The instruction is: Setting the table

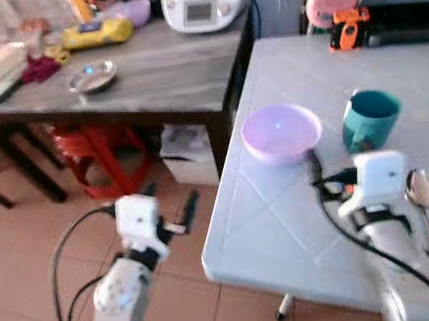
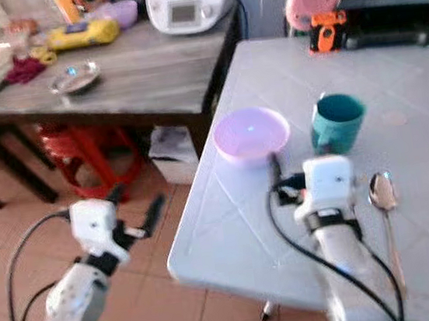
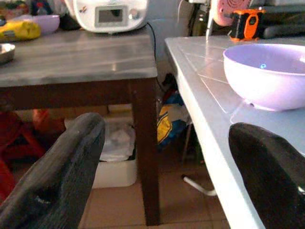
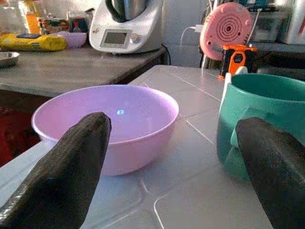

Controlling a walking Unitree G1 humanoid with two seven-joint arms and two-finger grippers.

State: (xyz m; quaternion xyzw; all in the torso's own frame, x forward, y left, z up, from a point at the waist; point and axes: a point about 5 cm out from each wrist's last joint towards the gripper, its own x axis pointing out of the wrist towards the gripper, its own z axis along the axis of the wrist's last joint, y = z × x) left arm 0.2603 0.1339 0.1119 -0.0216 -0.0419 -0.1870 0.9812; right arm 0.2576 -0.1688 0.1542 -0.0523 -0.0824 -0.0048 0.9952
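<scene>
Here, round glossy lilac bowl (image 1: 281, 132), teal mug (image 1: 369, 119), metal spoon (image 1: 420, 191), tiled table (image 1: 285, 222).

We see two silver arms, each ending in a white, box-shaped wrist housing. On the left gripper (image 1: 175, 212), two long, slim black fingers extend from the white housing. Black cables loop from each housing back along the arm; on the right arm the cable runs down the silver forearm. A black band encircles the right arm just below the housing. In the wrist views, the fingers (image 4: 66, 176) are matte black, broad and round-tipped, with a slightly rough surface.
</scene>
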